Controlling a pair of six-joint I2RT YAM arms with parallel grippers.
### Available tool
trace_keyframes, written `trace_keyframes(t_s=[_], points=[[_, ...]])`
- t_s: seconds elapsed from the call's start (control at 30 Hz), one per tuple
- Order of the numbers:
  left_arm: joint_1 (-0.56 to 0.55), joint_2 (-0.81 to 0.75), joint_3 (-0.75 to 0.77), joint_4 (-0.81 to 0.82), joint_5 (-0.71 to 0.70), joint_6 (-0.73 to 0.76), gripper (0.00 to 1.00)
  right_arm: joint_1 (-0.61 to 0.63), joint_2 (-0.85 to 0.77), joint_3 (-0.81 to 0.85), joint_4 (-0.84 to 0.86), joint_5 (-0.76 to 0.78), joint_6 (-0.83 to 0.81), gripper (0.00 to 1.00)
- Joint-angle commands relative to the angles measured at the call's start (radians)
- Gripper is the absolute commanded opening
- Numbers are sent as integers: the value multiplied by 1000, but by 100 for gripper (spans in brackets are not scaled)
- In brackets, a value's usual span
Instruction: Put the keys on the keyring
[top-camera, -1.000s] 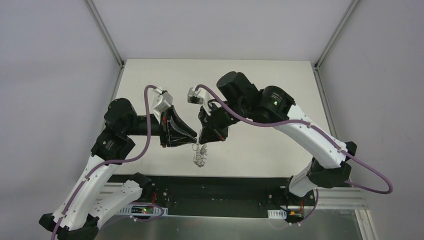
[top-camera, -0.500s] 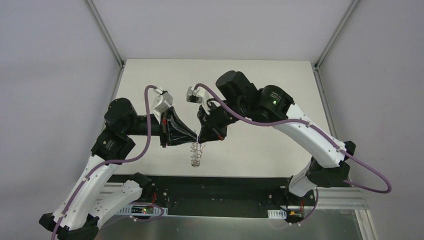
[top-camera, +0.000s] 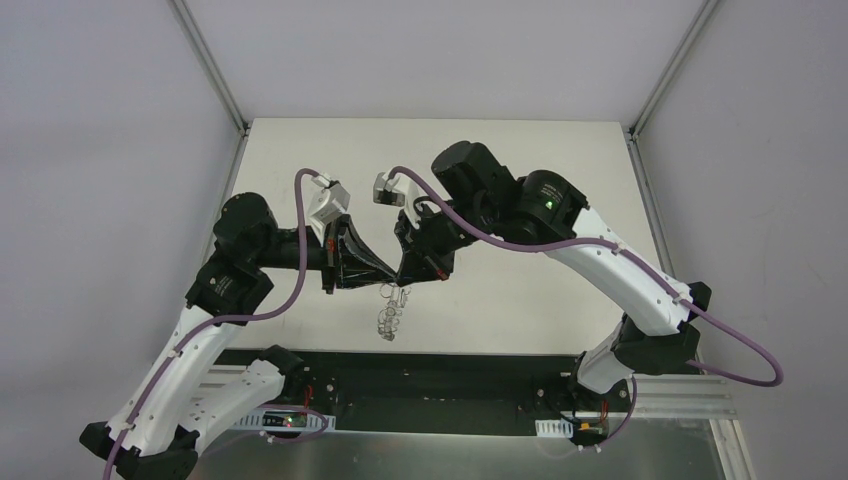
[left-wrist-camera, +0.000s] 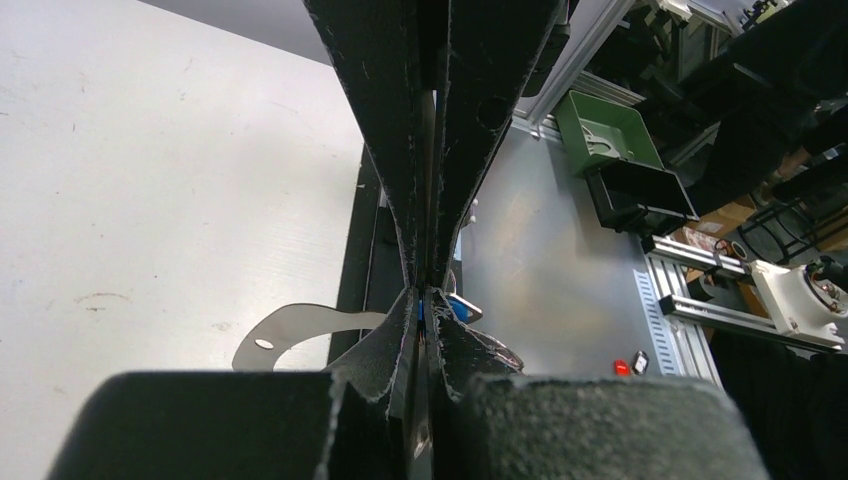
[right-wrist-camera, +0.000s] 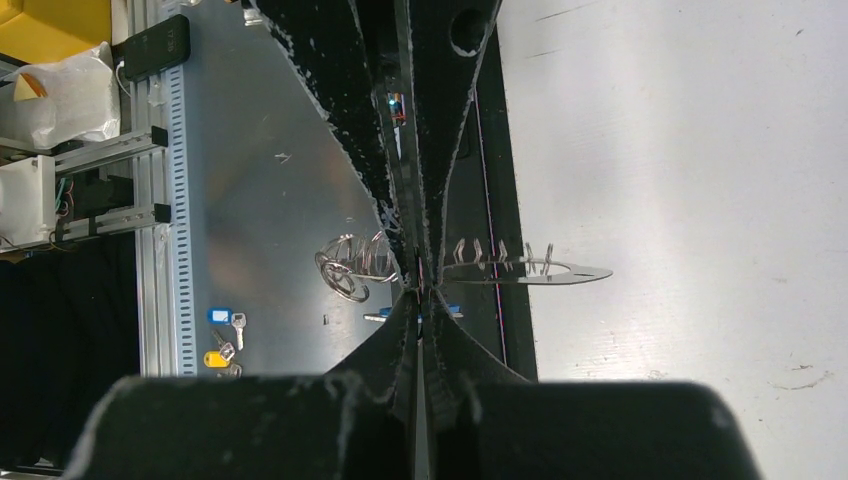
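Keyring (top-camera: 389, 312): just one, a silvery wire hoop fringed with small loops. It dangles over the pale table (top-camera: 300, 160) at 6 o'clock from the spot where the two grippers meet tip to tip. The right gripper (top-camera: 404, 283) reaches in from 2 o'clock with its jaws clamped together, and the hoop looks to hang from that pinch. The left gripper (top-camera: 386, 282) comes in from 9 o'clock, jaws also pressed tight. Its wrist camera shows a blue sliver of the single key (left-wrist-camera: 461, 304) in the slit, with the blue head and pale metal end poking out toward 3 o'clock. On the metal shelf (right-wrist-camera: 260, 150) in the right wrist view lie two more keys, one with a blue tag (right-wrist-camera: 218, 316) and one with a yellow tag (right-wrist-camera: 212, 358), both too small to read. One green tray (left-wrist-camera: 604, 132) sits at 1 o'clock in the left wrist view.
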Motion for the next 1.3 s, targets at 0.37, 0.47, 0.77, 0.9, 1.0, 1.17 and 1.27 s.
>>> trace_keyframes(t_s=[0.37, 0.47, 0.77, 0.9, 1.0, 1.17, 1.27], points=[[-1, -56, 31, 101, -72, 2, 0, 7, -228, -191, 284, 128, 81, 38], [-1, -85, 13, 182, -109, -38, 0, 6, -320, -294, 393, 181, 106, 41], [-2, -152, -96, 542, -257, -191, 0, 7, -429, -473, 643, 245, 139, 40], [-3, -201, -186, 713, -382, -238, 0, 7, -464, -530, 762, 224, 119, 40], [-2, -219, -280, 919, -464, -284, 0, 9, -476, -552, 824, 213, 94, 41], [-2, -206, -347, 1079, -529, -307, 0, 8, -474, -542, 854, 190, 31, 41], [-2, -197, -366, 1151, -545, -303, 0, 9, -475, -527, 850, 176, 4, 42]])
